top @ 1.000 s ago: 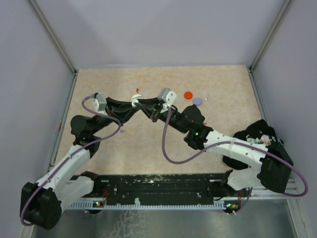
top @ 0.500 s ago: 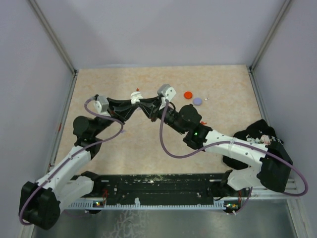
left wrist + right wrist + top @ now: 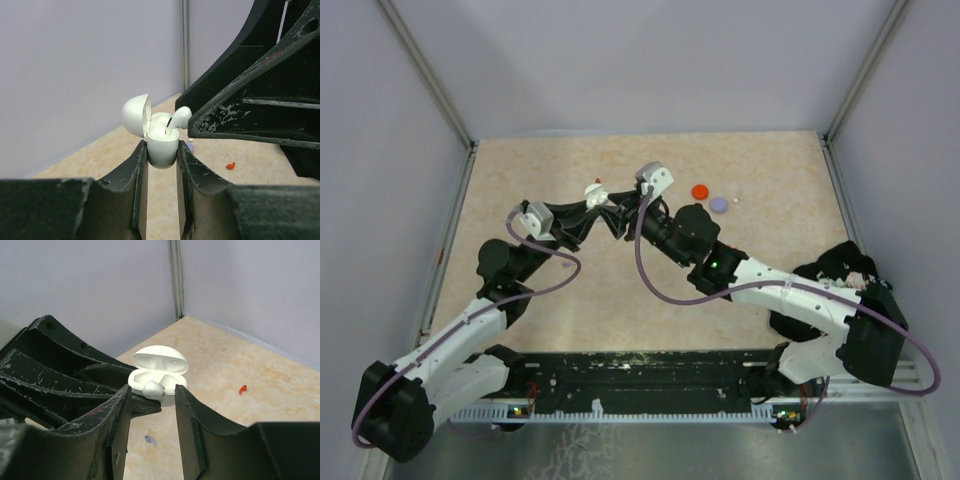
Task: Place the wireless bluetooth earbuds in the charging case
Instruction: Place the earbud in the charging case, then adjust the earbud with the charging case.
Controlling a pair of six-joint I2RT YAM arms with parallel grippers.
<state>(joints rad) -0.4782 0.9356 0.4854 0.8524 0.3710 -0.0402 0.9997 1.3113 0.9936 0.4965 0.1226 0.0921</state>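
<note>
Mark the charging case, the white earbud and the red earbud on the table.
charging case (image 3: 162, 150), left wrist view, on its rounded body.
white earbud (image 3: 181, 115), left wrist view, on its bulbous head.
red earbud (image 3: 242, 389), right wrist view, on its middle.

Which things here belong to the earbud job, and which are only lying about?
For the job: white charging case, held in the left claw; white earbud, at the right claw; red earbud and lavender earbud on the table.
Lying about: red disc; lavender disc.
</note>
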